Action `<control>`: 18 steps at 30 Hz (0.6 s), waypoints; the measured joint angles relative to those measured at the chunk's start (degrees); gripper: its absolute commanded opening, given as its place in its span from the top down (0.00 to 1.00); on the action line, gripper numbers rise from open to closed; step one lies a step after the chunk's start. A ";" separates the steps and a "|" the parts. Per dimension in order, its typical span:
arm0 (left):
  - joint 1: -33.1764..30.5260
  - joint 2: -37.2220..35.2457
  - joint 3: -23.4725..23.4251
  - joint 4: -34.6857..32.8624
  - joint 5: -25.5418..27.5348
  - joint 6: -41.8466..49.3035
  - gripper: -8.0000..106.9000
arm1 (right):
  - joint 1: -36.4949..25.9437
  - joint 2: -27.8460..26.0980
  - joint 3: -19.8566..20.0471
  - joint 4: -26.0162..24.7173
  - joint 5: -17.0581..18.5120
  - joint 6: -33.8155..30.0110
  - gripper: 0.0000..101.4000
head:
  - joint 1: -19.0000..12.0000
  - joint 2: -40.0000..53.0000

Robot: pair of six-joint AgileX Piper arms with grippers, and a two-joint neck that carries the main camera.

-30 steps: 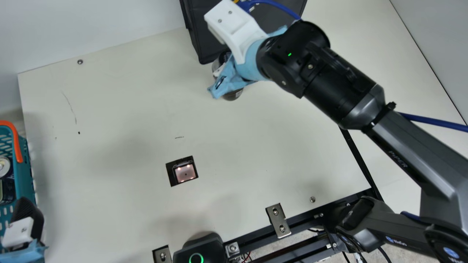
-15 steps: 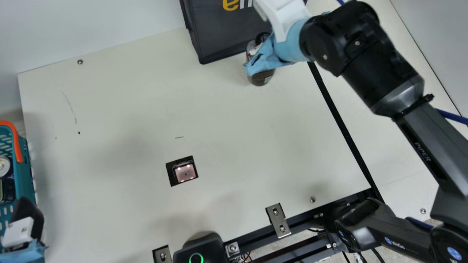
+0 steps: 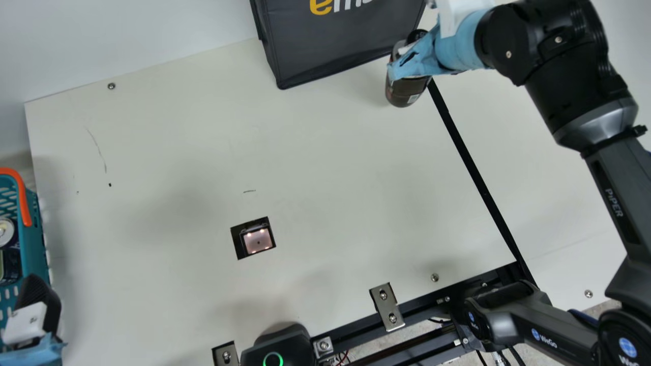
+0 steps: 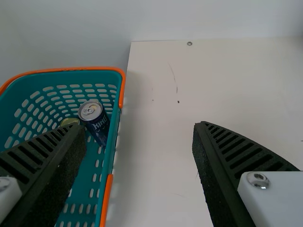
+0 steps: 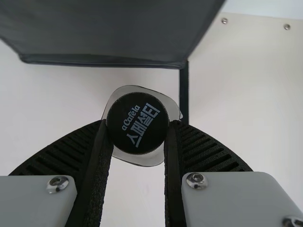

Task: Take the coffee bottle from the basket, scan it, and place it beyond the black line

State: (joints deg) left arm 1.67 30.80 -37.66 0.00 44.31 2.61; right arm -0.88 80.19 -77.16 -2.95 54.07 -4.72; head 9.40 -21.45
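Note:
My right gripper [image 3: 414,56] is at the upper right of the main view, shut on the coffee bottle [image 3: 404,93] just left of the black line [image 3: 470,165]. From above in the right wrist view, the bottle's black cap [image 5: 138,123] sits between the two fingers of the right gripper [image 5: 137,142]. My left gripper [image 3: 38,310] is at the main view's lower left, by the teal basket [image 3: 35,244]. The left wrist view has the left gripper [image 4: 139,156] with fingers wide apart, near the basket [image 4: 116,118] holding a dark can [image 4: 97,126].
A dark grey bag [image 3: 335,46] stands at the back, close to the bottle. The scanner window [image 3: 257,240] is set into the table [image 3: 178,152]. Metal brackets and a black rail [image 3: 422,300] run along the front edge.
My right arm has moved to the right and a little back with the bottle, past the front of the bag and closer to the black line. The left gripper has stayed still.

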 measured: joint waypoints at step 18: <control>0.00 0.00 0.00 0.00 0.00 0.00 0.15 | -13.42 1.18 0.23 2.52 -2.16 -3.15 1.00 | 0.00 0.00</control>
State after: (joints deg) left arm 1.67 30.80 -37.66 0.00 44.31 2.61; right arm -14.30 81.37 -76.93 -0.43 51.91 -7.86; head 9.40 -21.45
